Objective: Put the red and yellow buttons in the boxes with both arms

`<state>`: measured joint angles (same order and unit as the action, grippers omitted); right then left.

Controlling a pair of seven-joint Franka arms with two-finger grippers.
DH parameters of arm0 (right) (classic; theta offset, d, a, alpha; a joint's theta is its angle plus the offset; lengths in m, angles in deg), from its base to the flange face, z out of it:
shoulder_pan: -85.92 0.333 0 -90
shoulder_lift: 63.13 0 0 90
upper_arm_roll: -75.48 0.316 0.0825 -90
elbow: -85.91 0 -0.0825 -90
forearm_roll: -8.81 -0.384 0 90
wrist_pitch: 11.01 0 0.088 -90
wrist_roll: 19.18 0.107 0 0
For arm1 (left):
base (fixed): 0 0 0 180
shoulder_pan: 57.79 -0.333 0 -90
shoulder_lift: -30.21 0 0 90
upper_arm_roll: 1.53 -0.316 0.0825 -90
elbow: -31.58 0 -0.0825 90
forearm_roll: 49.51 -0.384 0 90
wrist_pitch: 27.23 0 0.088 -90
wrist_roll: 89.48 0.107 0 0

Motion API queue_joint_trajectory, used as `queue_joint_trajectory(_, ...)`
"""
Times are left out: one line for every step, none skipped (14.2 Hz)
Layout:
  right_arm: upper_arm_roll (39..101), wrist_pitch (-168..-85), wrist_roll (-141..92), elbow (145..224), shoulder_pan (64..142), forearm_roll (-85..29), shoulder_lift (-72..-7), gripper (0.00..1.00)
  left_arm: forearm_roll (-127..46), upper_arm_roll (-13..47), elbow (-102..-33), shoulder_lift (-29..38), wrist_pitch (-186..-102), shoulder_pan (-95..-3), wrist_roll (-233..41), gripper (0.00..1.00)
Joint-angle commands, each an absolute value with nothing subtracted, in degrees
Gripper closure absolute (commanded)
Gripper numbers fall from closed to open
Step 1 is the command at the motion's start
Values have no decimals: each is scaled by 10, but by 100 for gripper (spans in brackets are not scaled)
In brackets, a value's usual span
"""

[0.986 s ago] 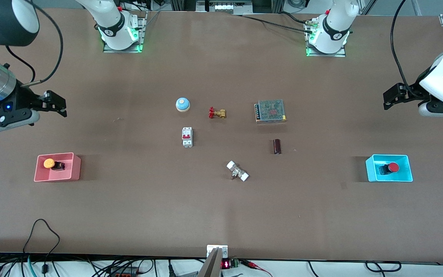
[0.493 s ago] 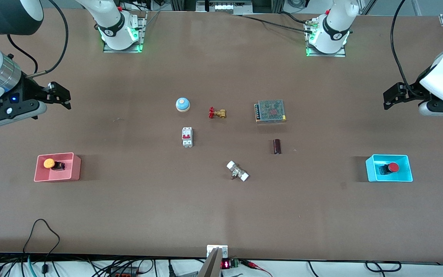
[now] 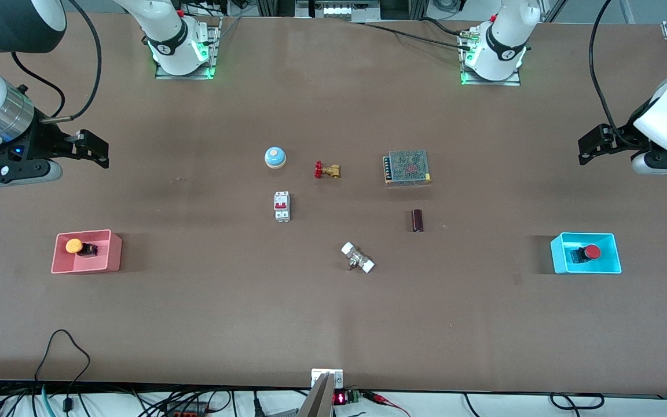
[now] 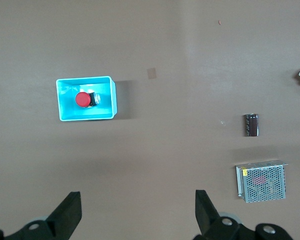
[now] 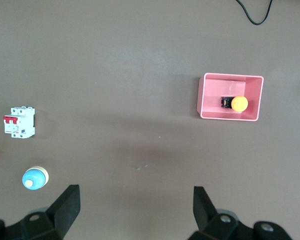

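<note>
The orange-yellow button [image 3: 74, 246] lies on its side in the pink-red box [image 3: 114, 253] at the right arm's end of the table. The red button [image 3: 592, 252] lies in the cyan box [image 3: 556, 253] at the left arm's end. My right gripper [image 3: 97, 152] is open and empty, up over bare table; its wrist view shows the pink box [image 5: 202, 98], the yellow button [image 5: 238, 103] and its own gripper [image 5: 136, 212]. My left gripper [image 3: 588, 147] is open and empty over bare table; its wrist view shows the cyan box [image 4: 112, 100], the red button [image 4: 82, 99] and its own gripper [image 4: 138, 215].
In the table's middle stand a pale blue bell [image 3: 275, 157], a brass valve with a red handle [image 3: 326, 170], a grey mesh unit [image 3: 407, 167], a white breaker [image 3: 282, 206], a dark cylinder [image 3: 417, 220] and a white-ended fitting [image 3: 358, 258].
My right gripper has drifted a little toward the table's middle, away from the pink box. My left gripper has barely moved. Both buttons stay in their boxes.
</note>
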<state>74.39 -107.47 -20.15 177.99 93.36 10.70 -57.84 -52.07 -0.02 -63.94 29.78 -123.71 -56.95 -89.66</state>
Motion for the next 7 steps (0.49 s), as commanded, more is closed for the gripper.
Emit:
queue_joint_trajectory(744,-1062,-190,1763,934,106,-571,0,-528,0,-628,297,-1222,-568,-899,0)
queue_joint_trajectory(744,-1061,-191,1763,934,106,-571,0,-528,0,-628,296,-1222,-567,-899,0)
queue_joint_trajectory(744,-1060,-193,1763,934,106,-571,0,-528,0,-628,297,-1222,-566,-900,0)
queue_joint_trajectory(744,-1060,-189,1763,934,106,-571,0,-528,0,-628,297,-1218,-566,-900,0)
queue_joint_trajectory(744,-1060,-189,1763,933,106,-571,0,-528,0,-628,297,-1217,-566,-899,0)
queue_joint_trajectory(744,-1060,-190,1763,933,106,-571,0,-528,0,-627,296,-1217,-566,-898,0)
queue_joint_trajectory(744,-1059,-194,1764,934,106,-571,0,-528,0,-627,297,-1217,-565,-899,0)
